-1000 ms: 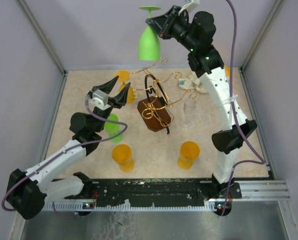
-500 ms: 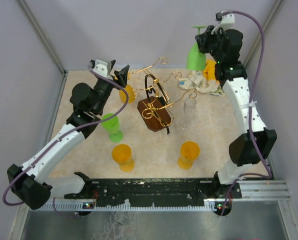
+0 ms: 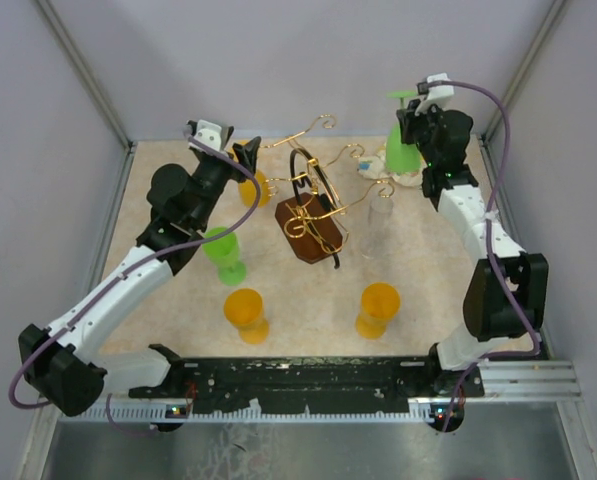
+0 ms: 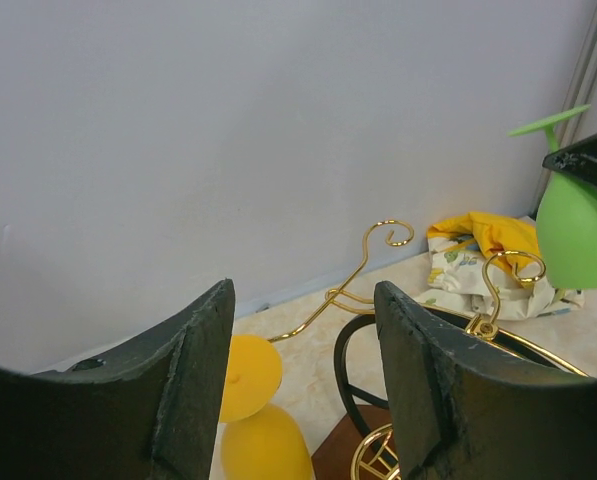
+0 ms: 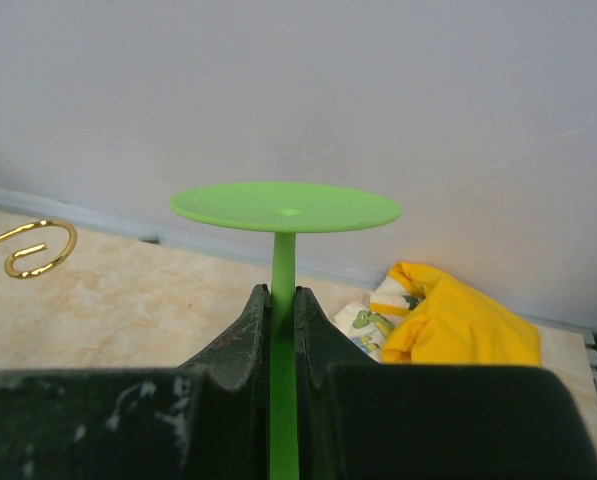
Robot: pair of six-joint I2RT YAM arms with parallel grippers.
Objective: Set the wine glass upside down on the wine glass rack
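Note:
My right gripper is shut on the stem of a green wine glass, held upside down with its foot on top at the back right. In the right wrist view the stem sits between my shut jaws under the round green foot. The gold wire rack on its dark brown base stands mid-table, left of the glass. A yellow glass hangs upside down on the rack's left arm. My left gripper is open and empty just above it. The left wrist view shows that yellow glass and the rack's curls.
A green glass stands left of the rack. Two yellow glasses stand near the front. A clear glass stands right of the rack. A crumpled yellow and white cloth lies at the back right, and shows in the right wrist view.
My right gripper has carried the green glass from high above the rack to the right and down to the back right. My left gripper has moved back toward the rack's left arm.

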